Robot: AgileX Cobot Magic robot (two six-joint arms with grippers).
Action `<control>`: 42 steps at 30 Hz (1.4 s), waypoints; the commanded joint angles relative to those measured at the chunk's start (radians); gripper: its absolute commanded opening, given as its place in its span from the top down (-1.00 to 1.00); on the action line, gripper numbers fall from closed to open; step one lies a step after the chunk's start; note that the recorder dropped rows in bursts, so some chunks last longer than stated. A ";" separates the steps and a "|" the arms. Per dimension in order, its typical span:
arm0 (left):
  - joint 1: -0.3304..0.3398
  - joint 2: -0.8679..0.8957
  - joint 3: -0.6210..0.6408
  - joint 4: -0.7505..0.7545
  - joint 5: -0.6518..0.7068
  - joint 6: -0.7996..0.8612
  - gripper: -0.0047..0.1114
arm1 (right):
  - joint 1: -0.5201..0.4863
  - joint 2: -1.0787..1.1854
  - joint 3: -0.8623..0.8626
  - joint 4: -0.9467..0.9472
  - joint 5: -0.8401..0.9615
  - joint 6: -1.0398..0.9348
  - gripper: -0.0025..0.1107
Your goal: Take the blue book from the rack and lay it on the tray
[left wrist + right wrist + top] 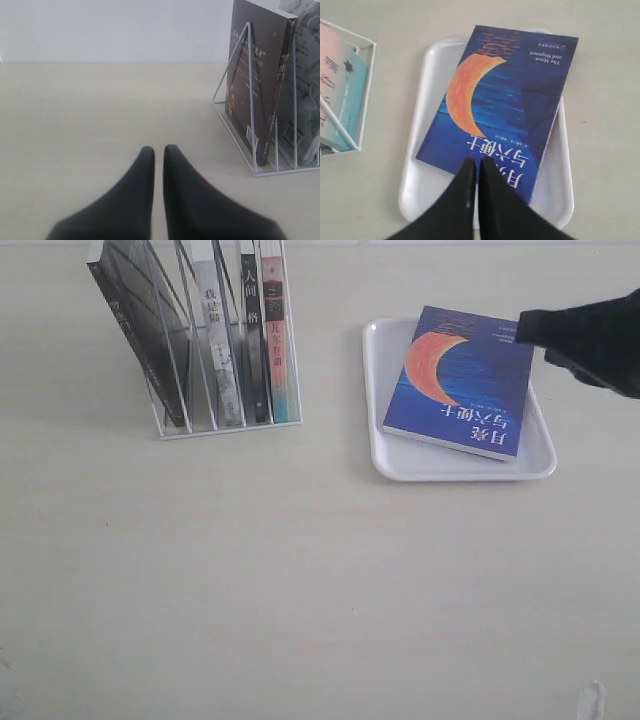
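The tray point(440, 468) lies on the right of the table point(300, 570) and holds the blue book point(465, 380). The book is flat and cover up, turned a little askew, with its far edge reaching over the tray's far rim. To the left, well apart, the rack point(230, 428) holds four upright books: a large dark book point(140, 330) leaning in the leftmost slot, then a grey-spined book point(218, 340), a black-spined book point(252, 340) and a pink-and-teal-spined book point(276, 340).

The right gripper point(476, 162) reaches in from the right edge above the blue book's far right corner. Its fingers are pressed together with nothing between them, and I cannot tell whether they touch the cover. The left gripper point(159, 149) hangs low over bare table left of the rack, fingers drawn together and empty.
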 commanded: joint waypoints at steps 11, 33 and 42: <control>-0.009 -0.002 0.004 0.002 -0.006 0.002 0.81 | -0.005 -0.452 0.002 0.101 0.209 -0.079 0.96; -0.009 -0.002 0.004 0.002 -0.006 0.002 0.81 | -0.144 -0.692 0.073 0.052 0.194 -0.241 0.96; -0.009 -0.002 0.004 0.002 -0.006 0.002 0.81 | -0.326 -0.972 0.219 0.052 0.184 -0.347 0.96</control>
